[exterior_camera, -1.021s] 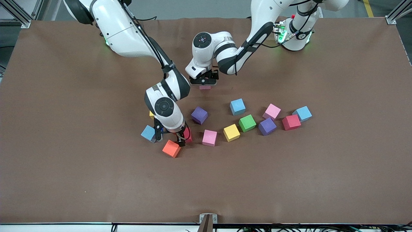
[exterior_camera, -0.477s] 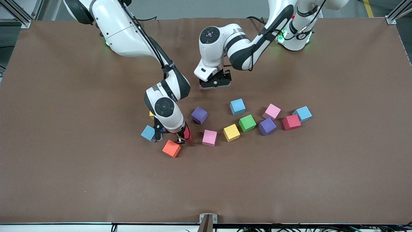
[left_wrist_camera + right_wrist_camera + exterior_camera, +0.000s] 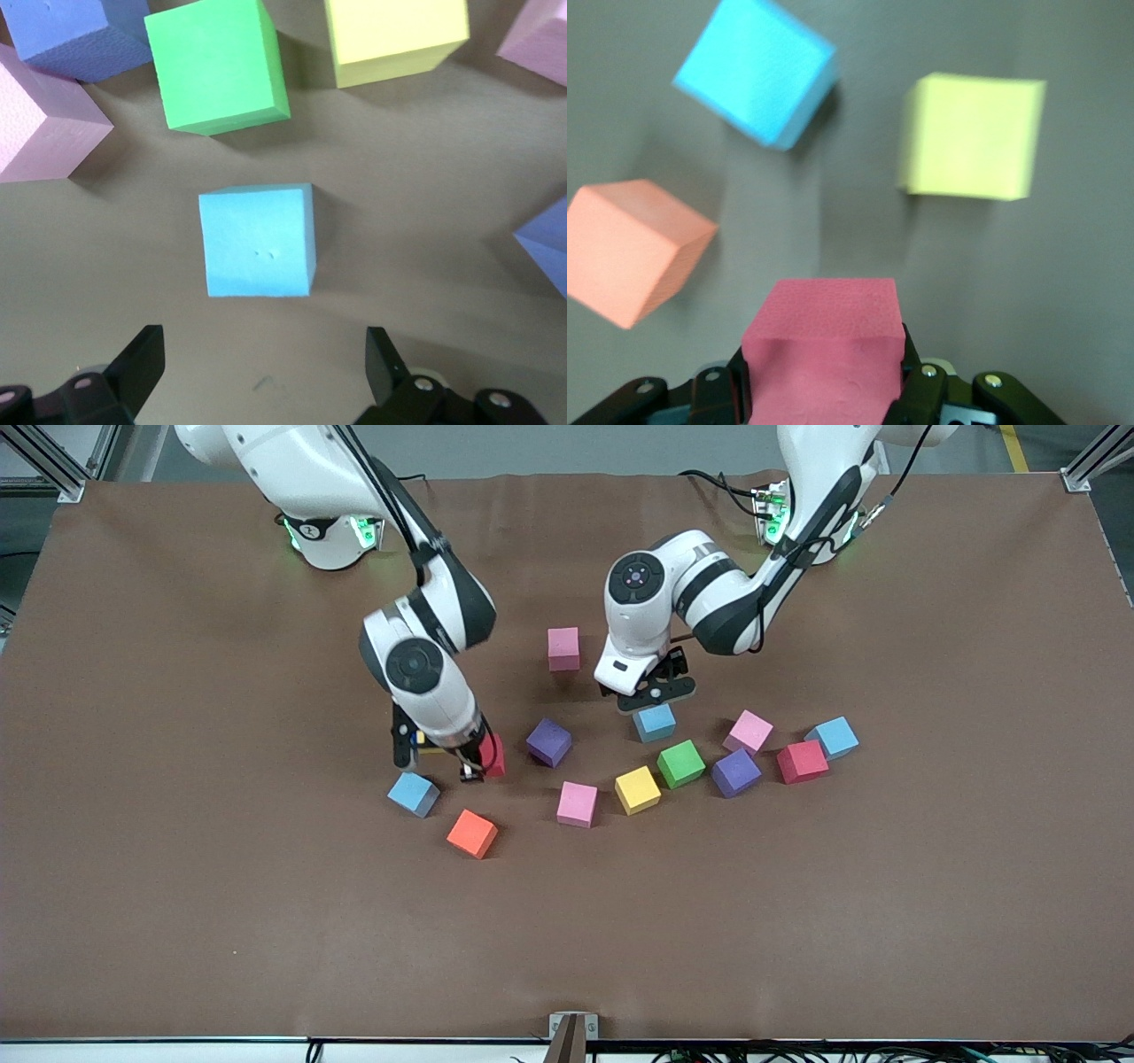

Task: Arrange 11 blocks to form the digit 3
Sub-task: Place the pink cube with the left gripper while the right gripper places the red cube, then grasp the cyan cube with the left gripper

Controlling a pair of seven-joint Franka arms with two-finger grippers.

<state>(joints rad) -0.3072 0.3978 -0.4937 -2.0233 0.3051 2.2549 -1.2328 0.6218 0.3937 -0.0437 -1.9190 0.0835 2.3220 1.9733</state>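
The blocks lie loose on the brown table, and no digit 3 is in view. My right gripper is shut on a red block, held up over the table beside a yellow block, a blue block and an orange block. My left gripper hangs open just over another blue block, with nothing between its fingers. A pink block stands alone, farther from the front camera than the rest.
A green cube sits among a yellow block, purple blocks, pink blocks, a second red block and a blue one. Bare table lies nearer the front camera.
My right gripper shut on the red block and lifted it toward the bases. My left gripper left the pink block on the table and moved over the blue block.
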